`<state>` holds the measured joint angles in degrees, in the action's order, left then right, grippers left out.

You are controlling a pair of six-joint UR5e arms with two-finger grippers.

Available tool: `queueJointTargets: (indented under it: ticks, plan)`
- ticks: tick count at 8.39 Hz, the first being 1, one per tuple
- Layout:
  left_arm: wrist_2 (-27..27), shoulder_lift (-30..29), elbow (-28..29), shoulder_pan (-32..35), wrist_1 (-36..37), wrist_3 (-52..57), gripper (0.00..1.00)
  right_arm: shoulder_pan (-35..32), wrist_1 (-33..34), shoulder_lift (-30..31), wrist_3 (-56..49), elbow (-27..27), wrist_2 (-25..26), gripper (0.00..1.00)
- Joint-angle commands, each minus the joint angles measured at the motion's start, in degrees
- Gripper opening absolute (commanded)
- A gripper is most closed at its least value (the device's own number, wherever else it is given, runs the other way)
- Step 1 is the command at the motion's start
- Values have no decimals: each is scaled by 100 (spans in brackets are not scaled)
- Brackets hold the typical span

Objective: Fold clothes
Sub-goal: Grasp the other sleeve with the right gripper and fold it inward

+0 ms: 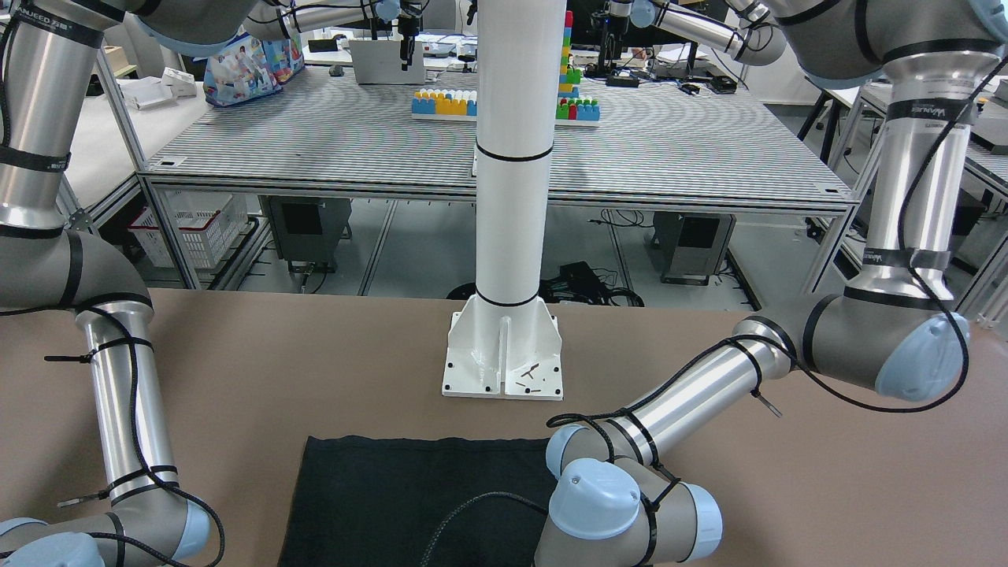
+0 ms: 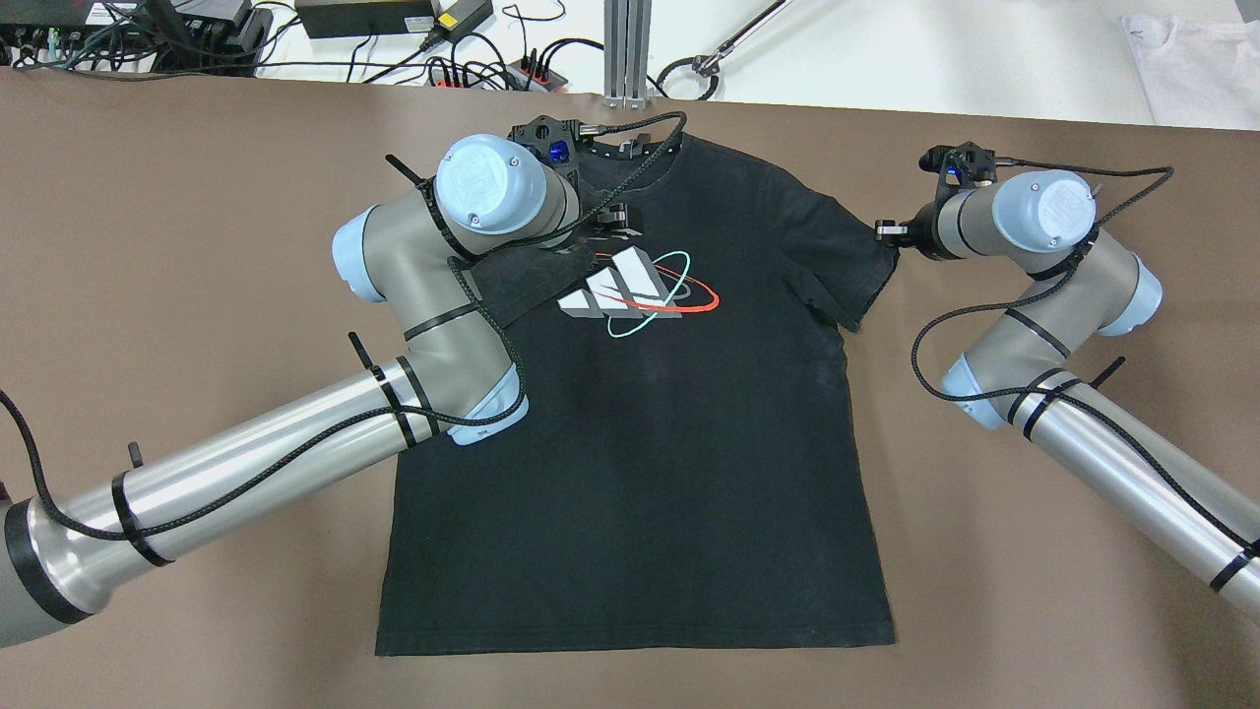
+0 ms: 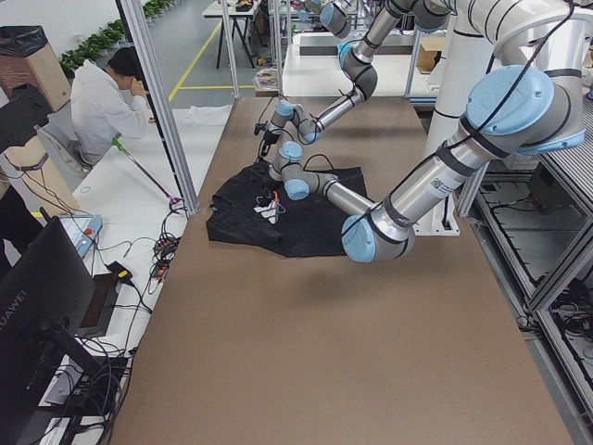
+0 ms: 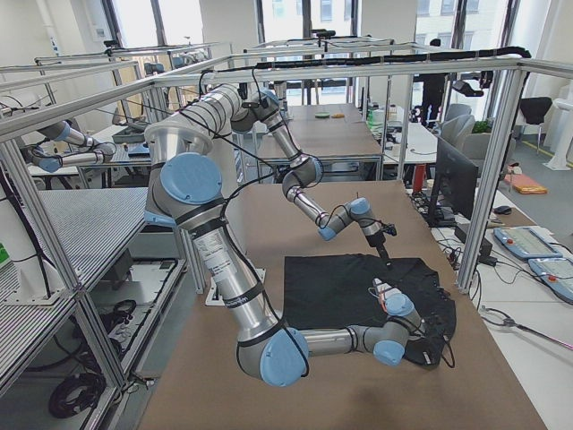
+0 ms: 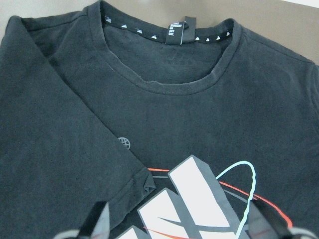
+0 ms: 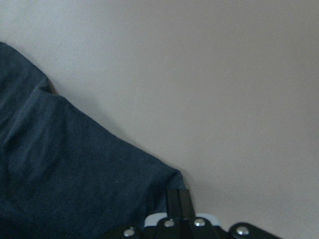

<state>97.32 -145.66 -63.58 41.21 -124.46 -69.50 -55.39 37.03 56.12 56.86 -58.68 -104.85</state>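
Note:
The clothes are one black T-shirt [image 2: 640, 414] with a white, red and teal chest print, lying flat and face up on the brown table. Its left sleeve [image 5: 60, 149] is folded in over the chest. My left gripper [image 2: 612, 219] hovers over that folded sleeve near the collar; the left wrist view shows it open and empty [image 5: 179, 224]. My right gripper [image 2: 886, 232] is at the tip of the right sleeve. The right wrist view shows it shut on the sleeve's corner [image 6: 179, 199]. The front-facing view shows only the shirt's hem [image 1: 394, 496].
A white pole stands on a base plate [image 1: 504, 354] at the robot's side of the table. Cables and power strips [image 2: 394, 30] lie past the far edge. A white cloth [image 2: 1196, 59] lies at the far right. A person [image 3: 107, 102] sits beside the table.

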Motion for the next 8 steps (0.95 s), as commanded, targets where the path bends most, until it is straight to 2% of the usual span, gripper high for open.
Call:
queueJointTargets:
  ticks: [1, 3, 6, 8]
  plan:
    - [33, 46, -31, 80, -43, 278, 100, -6, 617, -118, 54, -572, 0, 0]
    - [42, 361, -23, 150, -461, 560, 100, 37, 1523, -599, 245, -873, 17, 0]
    - [357, 582, 4, 405, -676, 858, 100, 624, 2148, -1346, 1262, -856, 131, 0]
    - [367, 609, 4, 423, -685, 877, 100, 1011, 2659, -1752, 1618, -839, 683, 0]
